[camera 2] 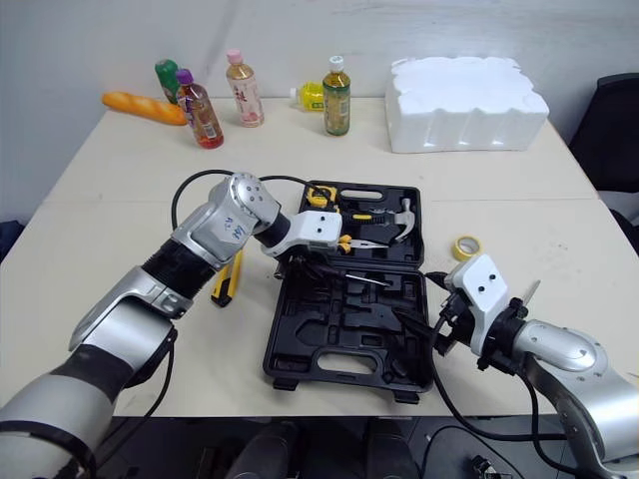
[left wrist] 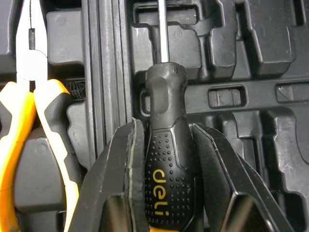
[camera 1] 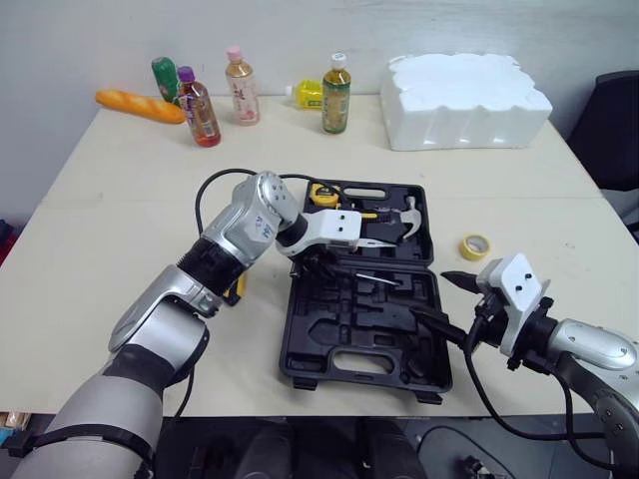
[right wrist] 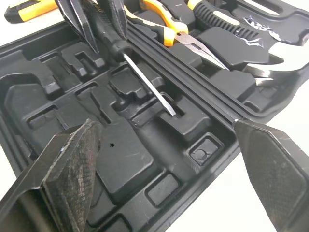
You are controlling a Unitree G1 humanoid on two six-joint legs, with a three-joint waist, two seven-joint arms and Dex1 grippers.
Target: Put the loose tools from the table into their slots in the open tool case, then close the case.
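**Near edge.** Right gripper [camera 1: 434,296], fingers spread wide and empty, at the near right rim of the open tool case [camera 1: 300,339].

**Near tray.** Left gripper [left wrist: 166,145] clamped on the black handle of one screwdriver [right wrist: 147,82], whose tip lies at a recess.

**Risk.** If the shaft is released askew, it would likely bridge the moulded ribs, sit proud and block the lid. The right fingers could nudge the case.

**Far half.** One pliers [right wrist: 166,21], one hammer [camera 1: 409,215] and one tape measure [camera 1: 321,195].

**Loose on the table.** One yellow knife [camera 2: 228,277] left of the case, one tape roll [camera 1: 474,245] right of it.

**Beyond.** Five bottles [camera 1: 336,95], one loaf [camera 1: 140,105] and one foam block [camera 1: 464,95].
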